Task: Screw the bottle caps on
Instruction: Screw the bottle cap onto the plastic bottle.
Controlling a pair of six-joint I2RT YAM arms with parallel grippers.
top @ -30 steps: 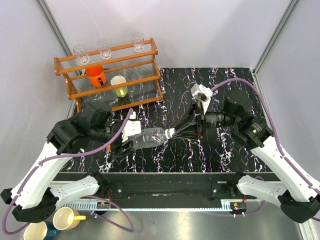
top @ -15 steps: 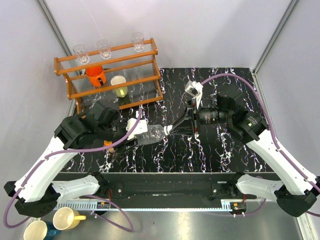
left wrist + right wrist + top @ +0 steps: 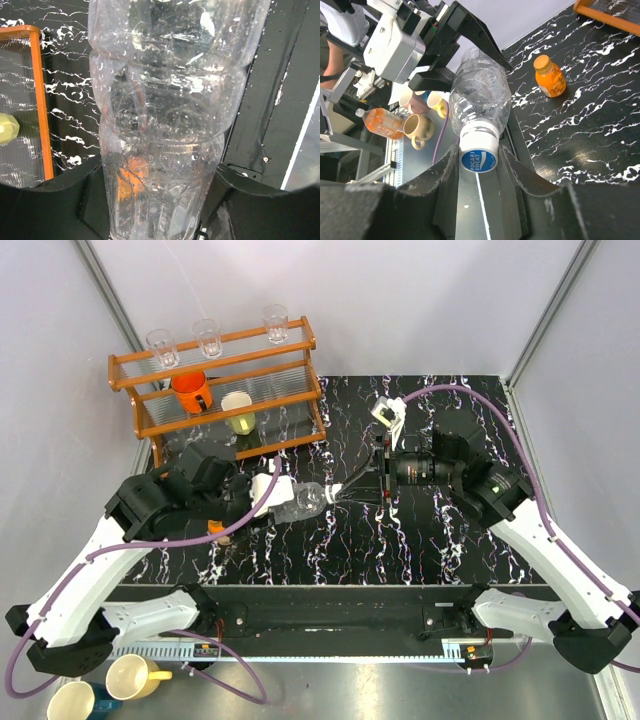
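The clear plastic water bottle (image 3: 303,502) is held tilted, cap end higher, above the table between both arms. My left gripper (image 3: 278,508) is shut on its body; in the left wrist view the bottle (image 3: 165,115) fills the frame between the jaws of that gripper (image 3: 160,205). My right gripper (image 3: 343,492) is shut on the white cap with the blue top (image 3: 478,152), which sits on the bottle's neck; in the right wrist view this gripper (image 3: 479,161) has a finger on each side of the cap. The short orange bottle (image 3: 550,77) stands on the table with its orange cap (image 3: 542,62) on top, partly hidden under my left arm in the top view (image 3: 217,530).
A wooden rack (image 3: 215,390) at the back left holds three clear glasses (image 3: 207,337), an orange mug (image 3: 190,392) and a pale cup (image 3: 238,412). Mugs (image 3: 132,676) sit off the table at the near left.
The bottle has shifted slightly left and farther from the bases, held by both grippers. My right wrist has rolled, carrying its camera housing up and left.
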